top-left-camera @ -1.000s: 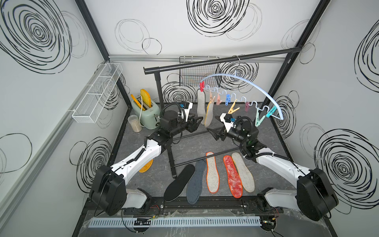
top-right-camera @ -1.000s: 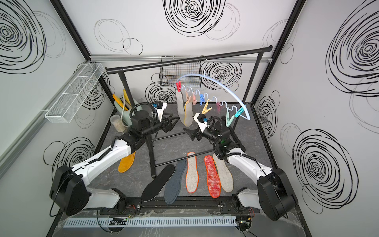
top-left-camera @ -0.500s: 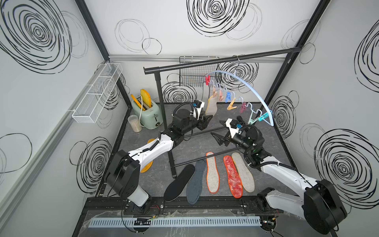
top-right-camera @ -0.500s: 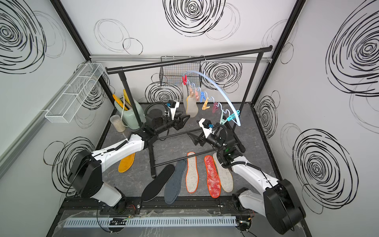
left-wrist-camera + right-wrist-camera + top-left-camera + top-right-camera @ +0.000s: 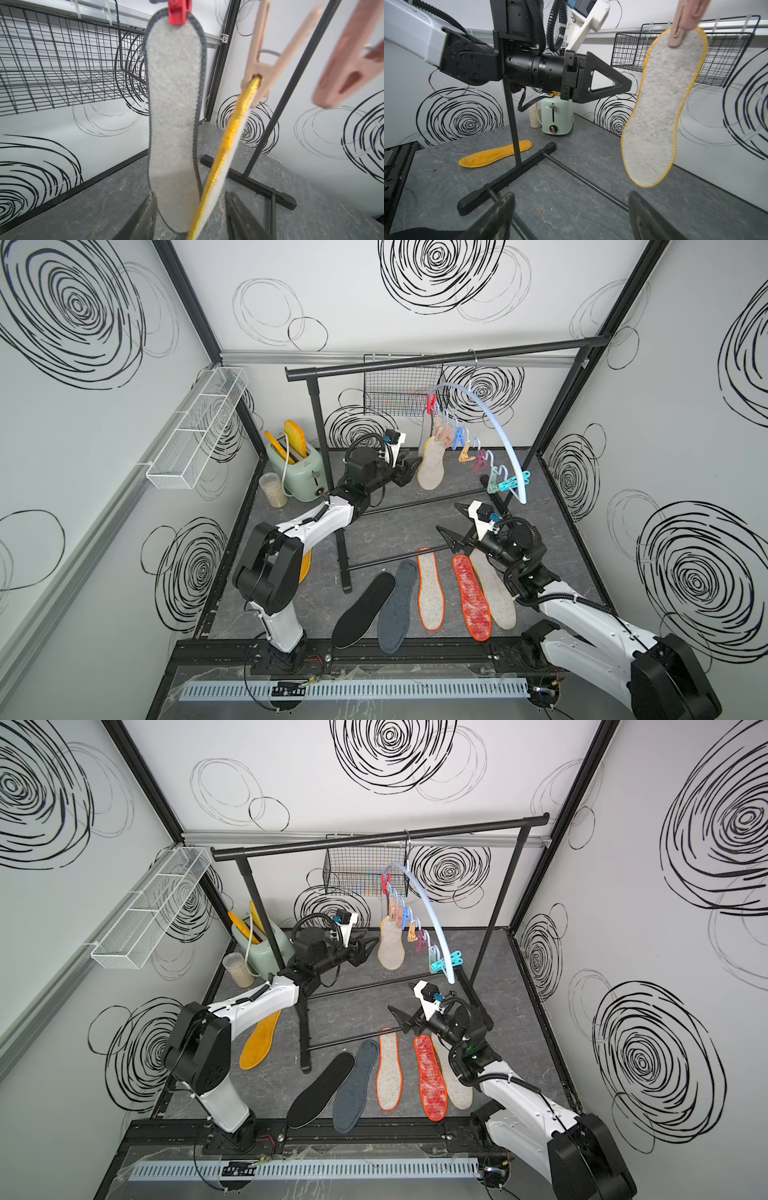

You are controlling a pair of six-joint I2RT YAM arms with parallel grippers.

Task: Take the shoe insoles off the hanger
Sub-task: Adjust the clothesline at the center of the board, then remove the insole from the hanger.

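Under the hanger [image 5: 508, 436], both top views: yellow-edged insole [image 5: 432, 468] clipped, long axis near vertical, free end down; left gripper [image 5: 413, 466] just beside it; right gripper [image 5: 449, 517] farther below, jaws apart, empty. Left wrist view: grey-edged insole [image 5: 172, 116] on red peg [image 5: 177, 12] alongside, hanging likewise; both ahead of the left jaws, parted, unclamped. Right wrist view: yellow-edged insole tilts slightly. Step, judged: unclipping the last two. Next calls for closing, then pulling downward.
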